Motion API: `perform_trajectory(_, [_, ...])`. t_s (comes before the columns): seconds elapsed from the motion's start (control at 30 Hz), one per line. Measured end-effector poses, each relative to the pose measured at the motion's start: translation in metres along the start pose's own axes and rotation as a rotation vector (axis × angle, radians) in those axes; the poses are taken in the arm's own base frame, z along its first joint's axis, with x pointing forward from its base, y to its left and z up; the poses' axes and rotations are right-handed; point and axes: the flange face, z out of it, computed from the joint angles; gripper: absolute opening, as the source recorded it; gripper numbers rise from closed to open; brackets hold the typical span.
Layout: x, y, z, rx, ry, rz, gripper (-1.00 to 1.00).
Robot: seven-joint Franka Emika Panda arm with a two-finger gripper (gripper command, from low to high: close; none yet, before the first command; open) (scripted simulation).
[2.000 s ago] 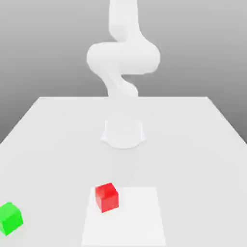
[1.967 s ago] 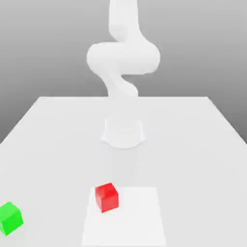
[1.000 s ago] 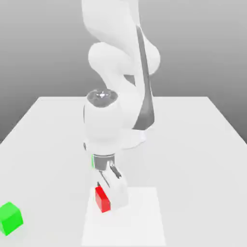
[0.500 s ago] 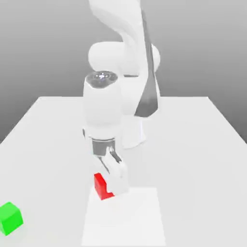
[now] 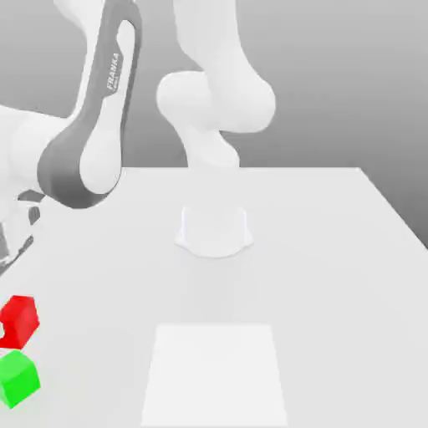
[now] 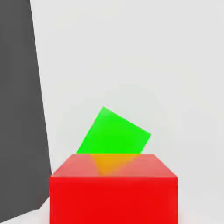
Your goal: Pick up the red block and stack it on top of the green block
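Observation:
The red block point(image 5: 20, 319) hangs in the air at the exterior view's far left, just above the green block point(image 5: 18, 378), with a small gap between them. My gripper point(image 5: 7, 326) comes down at the picture's left edge and is shut on the red block, with most of the hand cut off by that edge. In the hand view the red block point(image 6: 113, 188) sits close in front, and the green block point(image 6: 114, 133) lies on the table beyond it, turned at an angle to the red one.
The white table point(image 5: 334, 251) carries the arm's round base point(image 5: 214, 230) at its middle and a paler square patch point(image 5: 215, 372) near the front. The table's side edge runs close to both blocks, with dark floor point(image 6: 17, 109) beyond it.
The arm came down on the red block at the pale patch, lifted it, and swung it to the exterior view's left, over the green block. The green block has stayed put.

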Motion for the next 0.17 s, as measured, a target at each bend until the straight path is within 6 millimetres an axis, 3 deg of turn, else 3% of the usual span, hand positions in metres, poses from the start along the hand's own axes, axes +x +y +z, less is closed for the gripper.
perform_trajectory(0.03, [0.001,-0.001,0.014,0.000,0.001,0.002,-1.00])
perform_trajectory(0.07, [0.001,-0.001,0.025,0.000,0.001,0.003,1.00])
perform_trajectory(0.17, [0.001,-0.001,0.025,0.000,0.001,0.003,1.00])
